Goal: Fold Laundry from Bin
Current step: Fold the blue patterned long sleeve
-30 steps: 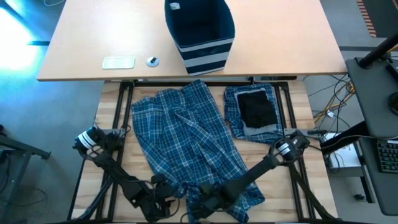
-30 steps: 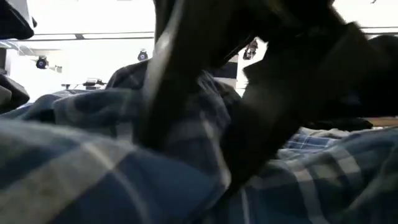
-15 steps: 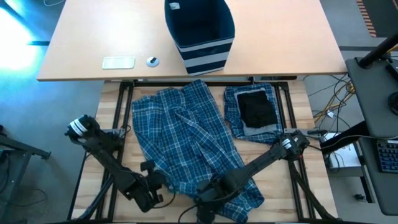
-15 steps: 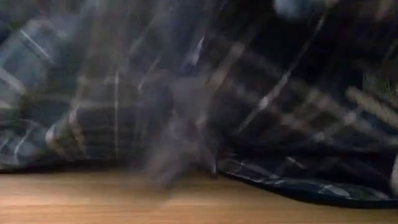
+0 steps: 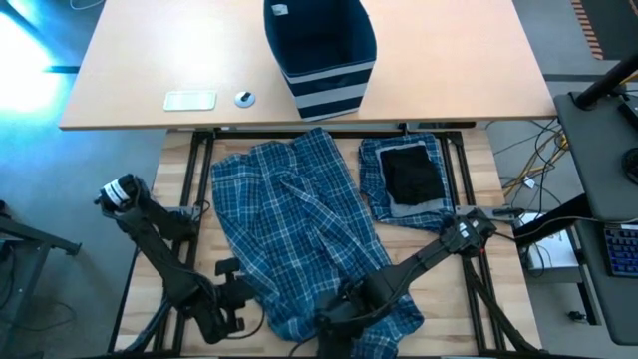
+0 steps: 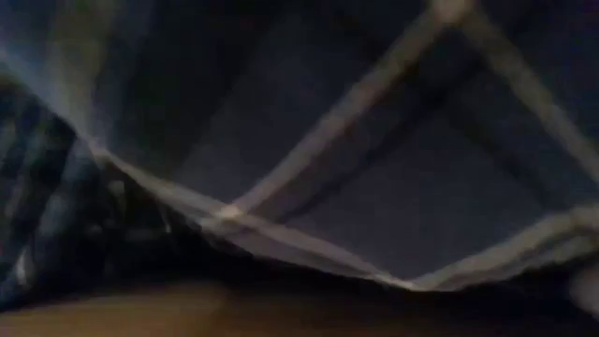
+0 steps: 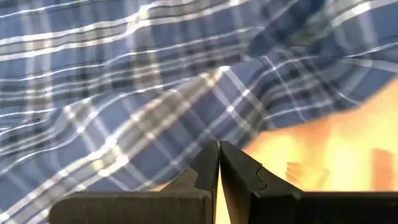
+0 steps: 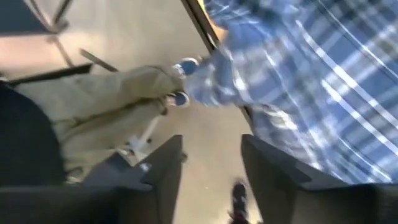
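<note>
The blue-and-white plaid trousers (image 5: 299, 229) lie spread on the wooden table, legs toward the near edge. My left gripper (image 5: 247, 293) is at their near left edge, shut and empty. My right gripper (image 5: 337, 315) hangs open above the trousers' near end. Between its fingers (image 8: 211, 171) only the floor shows, and plaid cloth (image 8: 311, 93) lies beside them. A folded plaid piece (image 5: 404, 204) with a small black piece (image 5: 411, 175) on it lies at the far right. The navy bin (image 5: 321, 50) stands on the far desk. In the low view, plaid cloth (image 6: 356, 150) fills the picture. My left gripper is shut empty beside the trousers' near left edge (image 7: 214, 138), slanting down from the table's left. A ridge of cloth (image 7: 211, 78) lies beyond the fingers; the rest lies on the table.
A white flat thing (image 5: 189, 100) and a small round thing (image 5: 244, 98) lie on the far desk left of the bin. A person's leg and shoe (image 8: 124, 93) show on the floor past the near edge. Bare wood (image 5: 179, 189) lies left of the trousers.
My left gripper has gone up and toward the table's left edge. My right gripper has risen above the trousers' near end. In the low view the cloth has come up off the table.
</note>
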You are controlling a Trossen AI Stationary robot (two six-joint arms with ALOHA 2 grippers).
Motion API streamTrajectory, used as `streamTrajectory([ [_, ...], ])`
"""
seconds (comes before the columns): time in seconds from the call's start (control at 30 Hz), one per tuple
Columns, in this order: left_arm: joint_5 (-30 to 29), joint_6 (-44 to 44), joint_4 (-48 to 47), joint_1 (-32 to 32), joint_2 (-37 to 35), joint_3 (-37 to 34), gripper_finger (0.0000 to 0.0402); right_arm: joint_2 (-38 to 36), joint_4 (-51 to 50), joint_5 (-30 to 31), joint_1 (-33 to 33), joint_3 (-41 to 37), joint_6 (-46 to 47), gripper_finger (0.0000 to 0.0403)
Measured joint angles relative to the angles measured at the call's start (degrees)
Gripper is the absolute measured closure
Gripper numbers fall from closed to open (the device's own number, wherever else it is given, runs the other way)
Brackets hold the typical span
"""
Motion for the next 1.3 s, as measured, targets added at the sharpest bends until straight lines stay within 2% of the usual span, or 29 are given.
streamTrajectory([
  [0.13, 0.02, 3.35, 4.89, -2.95, 0.91, 0.07, 0.0387, 0.0, -5.2, 0.85, 1.23, 0.0, -0.25, 0.0197],
  [0.3, -1.45, 4.56, 12.18, -4.27, 4.77, 0.07, 0.0319, -0.07, -6.48, 6.77, 2.02, -0.66, -0.23, 0.0166],
  [0.47, -8.68, 14.25, 21.94, -4.27, 11.73, 1.03, 0.0228, -0.11, -6.09, 9.62, 2.0, -0.66, -0.24, 0.0158],
  [0.57, -8.07, 14.43, 22.04, -2.38, 15.72, 3.05, 0.0183, -0.11, -6.09, 9.55, 2.0, -0.66, 0.24, 0.0161],
  [0.67, -6.84, 15.62, 25.31, -1.36, 18.82, 5.31, 0.0157, -0.11, -6.1, 9.53, 2.09, -0.66, 0.65, 0.016],
  [0.77, -6.66, 17.94, 26.05, -1.1, 21.89, 8.1, 0.0152, -0.11, -6.13, 9.53, 2.16, -0.68, 1.36, 0.0159],
  [0.87, -6.33, 18.1, 25.59, -0.83, 23.33, 10.1, 0.0163, -0.11, -6.12, 9.53, 2.16, -0.68, 1.83, 0.0158],
  [0.93, -5.26, 16.47, 23.99, -0.52, 23.22, 10.02, 0.0188, -0.11, -6.1, 9.53, 2.16, -0.69, 2.17, 0.0158],
  [1.0, -4.27, 14.39, 23.06, -0.39, 22.75, 9.47, 0.0233, -0.11, -6.09, 9.53, 2.16, -0.7, 3.02, 0.0158],
  [1.13, -3.35, 11.84, 21.1, -0.39, 20.76, 9.06, 0.0368, -0.11, -5.93, 9.54, 2.48, -0.7, 4.36, 0.0158],
  [1.17, -3.29, 11.19, 20.01, -0.4, 19.97, 8.95, 0.0383, -0.11, -5.85, 9.62, 2.58, -0.7, 4.38, 0.0158],
  [1.3, -3.94, 10.68, 14.41, -0.52, 15.61, 8.87, 0.0388, -0.11, -5.69, 9.51, 2.84, -0.7, 4.4, 0.0159],
])
